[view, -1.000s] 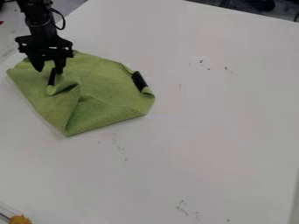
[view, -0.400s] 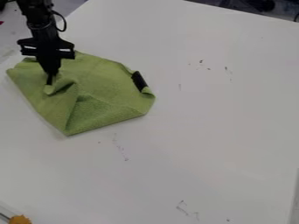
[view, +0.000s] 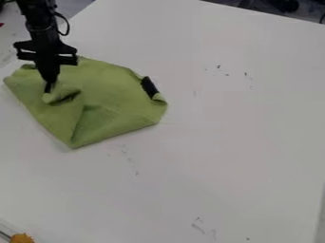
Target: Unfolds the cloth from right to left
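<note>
Green cloth (view: pixel 114 90) lying on the white desk (view: pixel 234 142), near its upper-left edge; creased, partly folded, one pointed corner toward the desk's near side. Black gripper (view: pixel 49 86) over the cloth's left part, pointing down, pinched together on a small raised fold of it. Dark patch (view: pixel 149 86) along the cloth's right side, beside a curled edge. Orange fuzzy object (view: pixel 22 238) at the desk's lower-left edge. Small dark marks scattered across the desktop.
</note>
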Available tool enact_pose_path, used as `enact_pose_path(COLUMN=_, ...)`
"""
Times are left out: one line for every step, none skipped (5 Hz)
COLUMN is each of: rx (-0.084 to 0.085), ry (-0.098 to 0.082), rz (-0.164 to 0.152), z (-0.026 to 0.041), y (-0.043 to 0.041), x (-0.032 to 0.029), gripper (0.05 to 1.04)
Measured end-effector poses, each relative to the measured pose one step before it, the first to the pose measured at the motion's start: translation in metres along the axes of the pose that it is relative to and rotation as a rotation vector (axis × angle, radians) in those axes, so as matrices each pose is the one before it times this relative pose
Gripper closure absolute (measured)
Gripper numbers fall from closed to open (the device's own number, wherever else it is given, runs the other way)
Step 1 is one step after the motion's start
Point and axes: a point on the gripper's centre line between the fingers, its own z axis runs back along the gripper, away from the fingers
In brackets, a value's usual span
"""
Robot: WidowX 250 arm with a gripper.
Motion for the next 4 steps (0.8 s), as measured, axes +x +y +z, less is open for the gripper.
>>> enact_pose_path(rx=0.0769, ry=-0.0645, rz=0.0368, z=0.03522, y=0.01492, x=-0.00478, gripper=1.029)
enact_pose_path(rx=0.0492, ry=-0.0109, rz=0.0857, z=0.01666, y=0.03221, x=-0.0227, gripper=1.029)
enact_pose_path(rx=-0.0193, ry=0.0288, rz=0.0968, z=-0.01211, y=0.02287, x=-0.03368, gripper=1.029)
enact_pose_path(rx=-0.0353, ry=0.0422, rz=0.0627, z=-0.01543, y=0.01319, x=-0.02613, gripper=1.029)
